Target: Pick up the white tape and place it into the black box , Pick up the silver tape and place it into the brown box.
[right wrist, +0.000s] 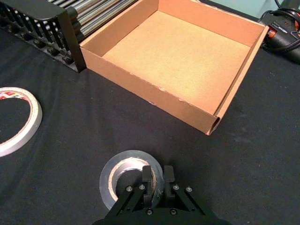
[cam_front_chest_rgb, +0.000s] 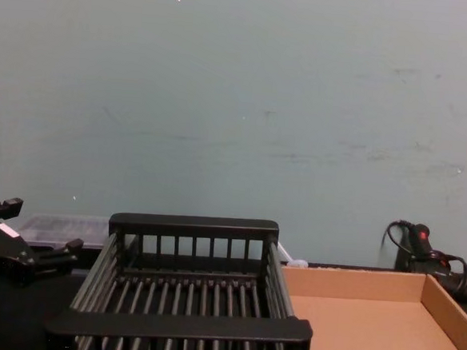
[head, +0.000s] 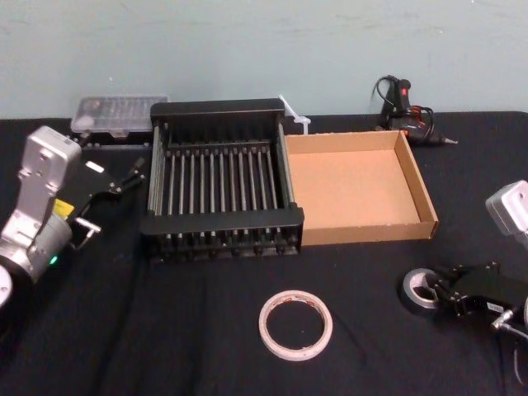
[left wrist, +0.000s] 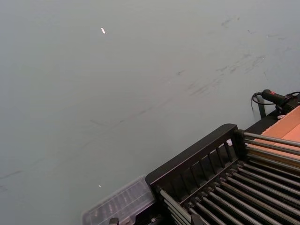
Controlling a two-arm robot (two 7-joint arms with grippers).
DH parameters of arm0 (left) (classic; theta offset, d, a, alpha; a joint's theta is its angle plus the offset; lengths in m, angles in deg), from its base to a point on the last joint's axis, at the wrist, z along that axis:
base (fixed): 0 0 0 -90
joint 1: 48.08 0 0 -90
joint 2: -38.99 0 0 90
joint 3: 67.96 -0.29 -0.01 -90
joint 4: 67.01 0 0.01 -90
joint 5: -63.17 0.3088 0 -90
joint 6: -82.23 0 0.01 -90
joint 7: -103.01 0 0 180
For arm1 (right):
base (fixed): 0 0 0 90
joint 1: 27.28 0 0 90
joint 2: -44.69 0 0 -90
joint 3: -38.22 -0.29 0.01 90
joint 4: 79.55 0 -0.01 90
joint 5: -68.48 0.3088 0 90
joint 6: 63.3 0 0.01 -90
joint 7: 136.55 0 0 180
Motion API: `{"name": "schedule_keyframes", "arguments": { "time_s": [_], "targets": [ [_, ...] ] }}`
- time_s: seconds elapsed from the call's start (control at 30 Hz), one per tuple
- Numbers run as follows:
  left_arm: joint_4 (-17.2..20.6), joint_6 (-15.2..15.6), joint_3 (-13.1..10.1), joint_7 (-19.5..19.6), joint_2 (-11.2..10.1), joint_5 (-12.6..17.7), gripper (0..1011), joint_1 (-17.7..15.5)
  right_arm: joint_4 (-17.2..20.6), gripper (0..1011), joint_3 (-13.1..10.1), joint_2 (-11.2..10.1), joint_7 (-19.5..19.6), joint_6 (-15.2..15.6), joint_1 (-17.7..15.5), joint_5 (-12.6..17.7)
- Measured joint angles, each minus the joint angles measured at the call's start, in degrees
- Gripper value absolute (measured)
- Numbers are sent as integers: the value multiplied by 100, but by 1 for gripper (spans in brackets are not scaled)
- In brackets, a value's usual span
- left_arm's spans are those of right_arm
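The silver tape (right wrist: pixel 108 174) lies flat on the black cloth at the front right, in front of the brown box (right wrist: pixel 140 89). My right gripper (right wrist: pixel 158 180) is shut on its wall, one finger in the hole and one outside; from the head view that gripper (head: pixel 445 293) sits at the silver tape (head: pixel 417 289). The white tape (head: pixel 295 324) lies flat at front centre, apart from both grippers. Behind it stand the empty black box (head: pixel 219 219) and, to its right, the empty brown box (head: pixel 363 227). My left gripper (head: pixel 115 198) hangs open left of the black box.
A black glue gun (head: pixel 408 111) with its cable lies behind the brown box. A clear plastic case (head: pixel 115 111) sits behind the black box's left corner. A pale wall closes off the table's far edge.
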Motion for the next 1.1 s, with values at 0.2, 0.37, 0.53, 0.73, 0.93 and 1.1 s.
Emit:
{"name": "schedule_keyframes", "arguments": {
  "time_s": [0.2,0.37,0.53,0.73,0.93,1.1],
  "targets": [
    [0,0,0,0,0,0,1001,0,0,158,0,0,0,0,0,0],
    [0,0,0,0,0,0,1001,0,-5,158,0,-6,-21,-19,0,0],
    [0,0,-1,0,0,0,1001,0,5,158,-35,-39,-116,-146,-6,54],
    [0,0,0,0,0,0,1001,-1,95,158,-125,-52,-141,-163,8,194],
    [0,0,0,0,0,0,1001,-1,137,158,-181,24,-51,-137,159,307],
    [0,0,0,0,0,0,1001,-1,42,158,-91,111,18,-179,410,287]
  ]
}}
